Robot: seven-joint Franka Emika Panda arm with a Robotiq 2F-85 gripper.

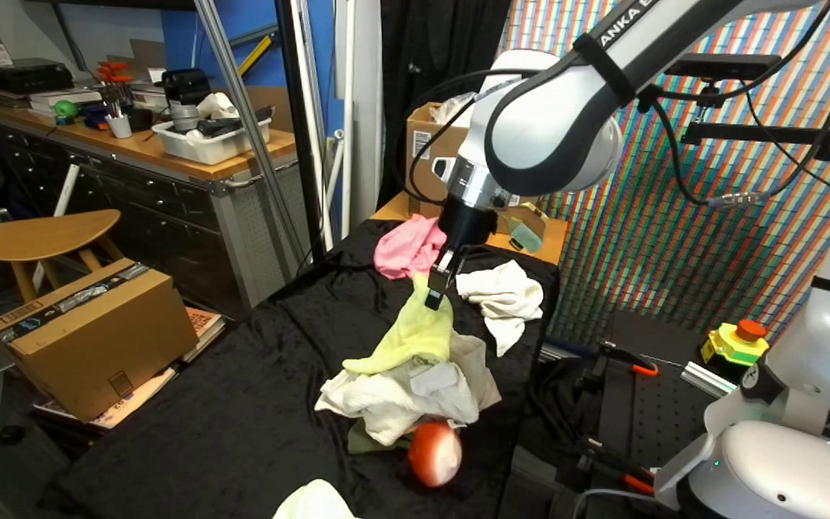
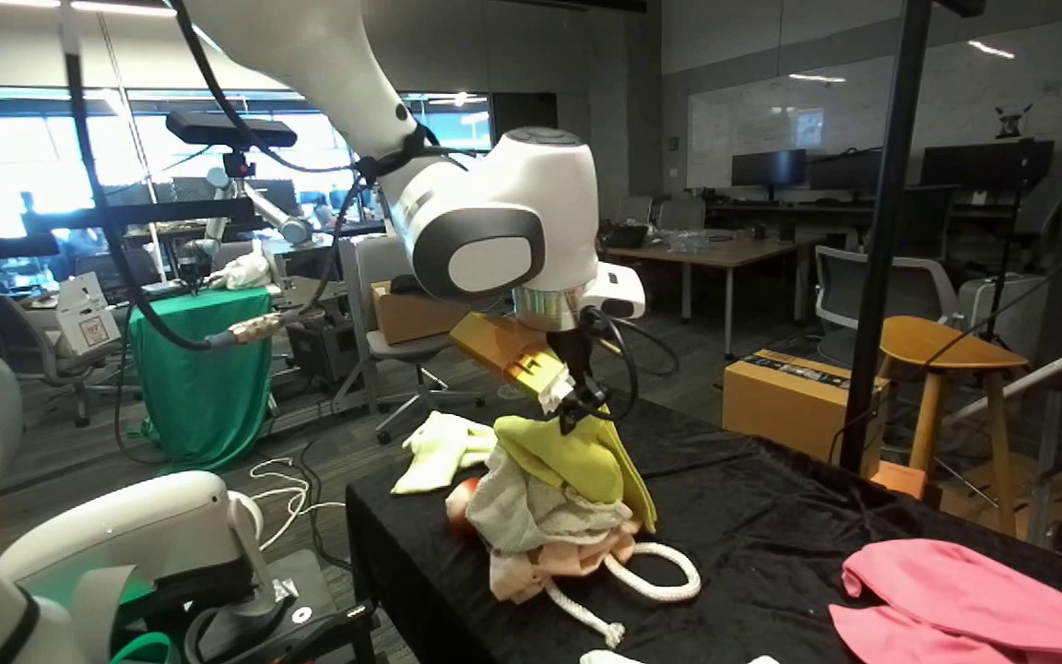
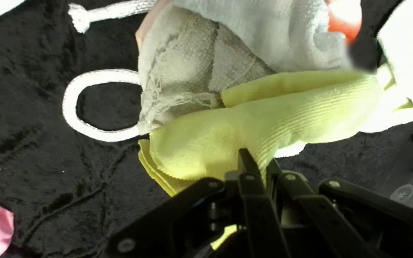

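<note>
My gripper (image 3: 258, 157) is shut on a bunched fold of a yellow cloth (image 3: 206, 143), pinched between its black fingertips. In both exterior views this yellow cloth (image 1: 411, 331) hangs from the gripper (image 1: 436, 294) and drapes over a heap of other fabric. A white cloth (image 1: 379, 404) and a greyish cloth (image 2: 508, 503) lie beneath it. Lower in the heap is a peach fabric (image 2: 540, 567) with a looped white rope (image 2: 678, 558). Against the heap rests a red-and-white round object (image 1: 435, 454), partly covered in the wrist view.
A pink cloth (image 1: 408, 249) and a separate white cloth (image 1: 505, 295) lie on the black-covered table (image 1: 271, 404). Another pale cloth (image 1: 314, 501) is at the bottom of that view. Beside the table are a cardboard box (image 1: 98, 339) and a second arm's base (image 1: 782, 461).
</note>
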